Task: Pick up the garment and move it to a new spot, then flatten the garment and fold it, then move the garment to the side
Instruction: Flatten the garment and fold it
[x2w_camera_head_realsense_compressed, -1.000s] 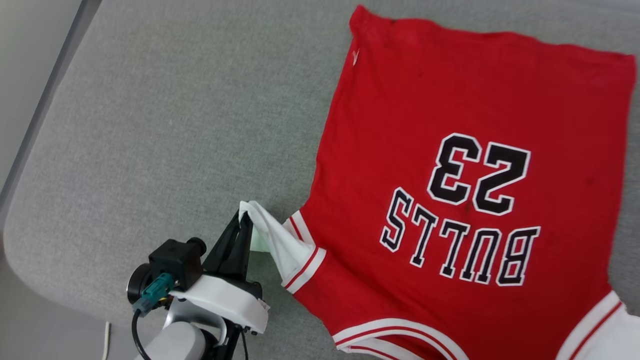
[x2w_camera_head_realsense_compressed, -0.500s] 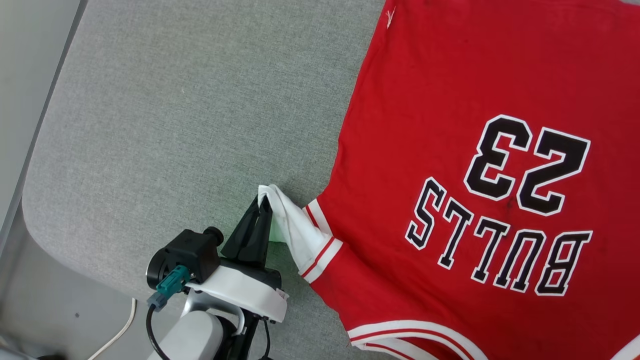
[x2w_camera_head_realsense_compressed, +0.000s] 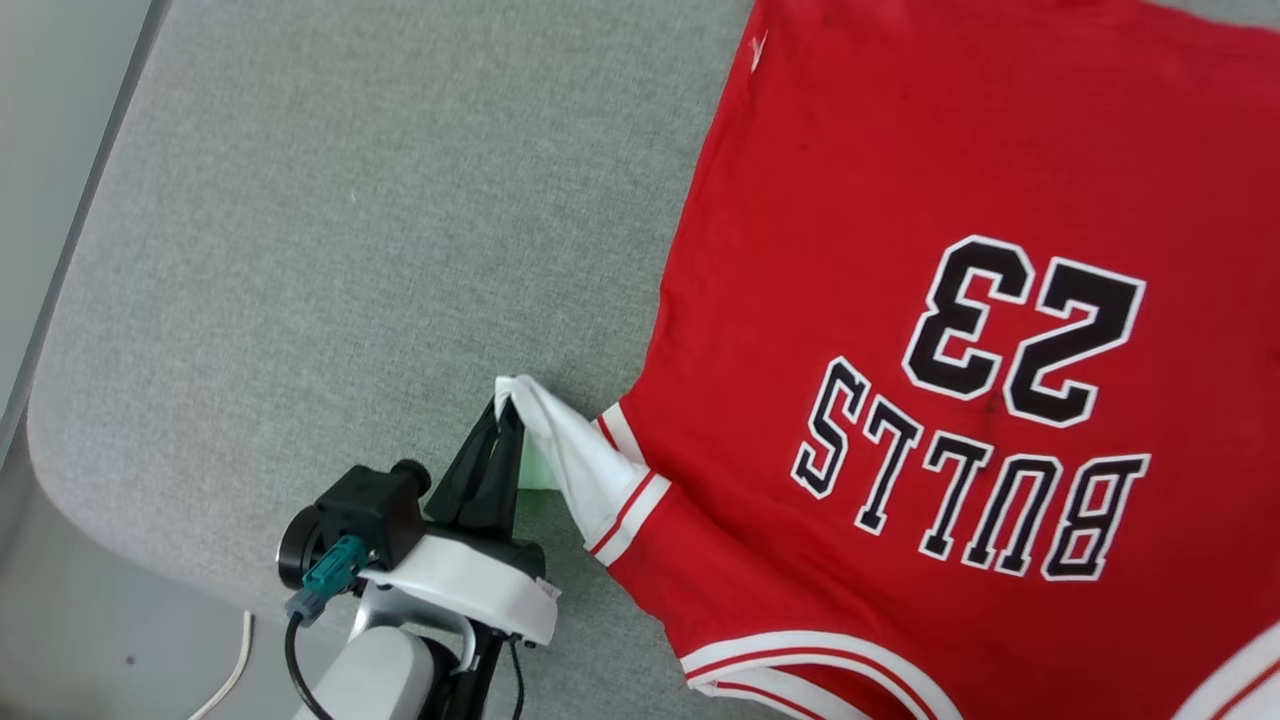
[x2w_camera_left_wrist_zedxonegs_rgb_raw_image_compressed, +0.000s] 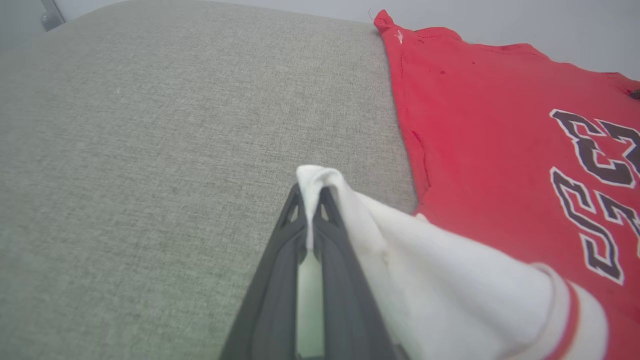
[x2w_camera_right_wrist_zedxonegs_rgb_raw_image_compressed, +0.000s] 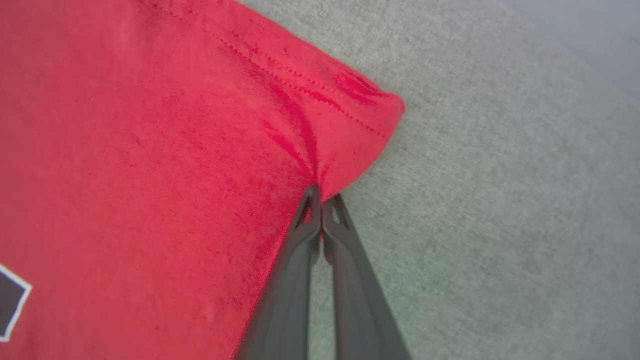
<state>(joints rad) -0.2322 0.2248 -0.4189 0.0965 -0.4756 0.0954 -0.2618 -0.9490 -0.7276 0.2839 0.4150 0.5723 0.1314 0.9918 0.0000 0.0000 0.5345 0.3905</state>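
The garment (x2w_camera_head_realsense_compressed: 900, 180) lies spread on the grey cushion, a red jersey with "23" and lettering upside down in the head view. My left gripper (x2w_camera_head_realsense_compressed: 503, 405) is shut on its white sleeve (x2w_camera_head_realsense_compressed: 570, 460), lifting the sleeve end into a peak off the cushion. In the left wrist view the sleeve (x2w_camera_left_wrist_zedxonegs_rgb_raw_image_compressed: 425, 270) drapes over my left gripper (x2w_camera_left_wrist_zedxonegs_rgb_raw_image_compressed: 311, 192), with the garment's red body (x2w_camera_left_wrist_zedxonegs_rgb_raw_image_compressed: 475, 125) to the right. My right gripper (x2w_camera_right_wrist_zedxonegs_rgb_raw_image_compressed: 320, 197) is shut on the garment (x2w_camera_right_wrist_zedxonegs_rgb_raw_image_compressed: 150, 150) at its side edge, just below a hem corner, and the cloth puckers at the tips.
The grey cushion (x2w_camera_head_realsense_compressed: 350, 250) stretches wide to the left of the garment, with a rounded corner at the lower left. Beyond that edge is grey floor with a white cable (x2w_camera_head_realsense_compressed: 235, 670). To the right of the hem corner is more cushion (x2w_camera_right_wrist_zedxonegs_rgb_raw_image_compressed: 500, 225).
The head camera has shifted, so the whole picture has slid. My left gripper holds the white sleeve just as before, and the garment lies the same way.
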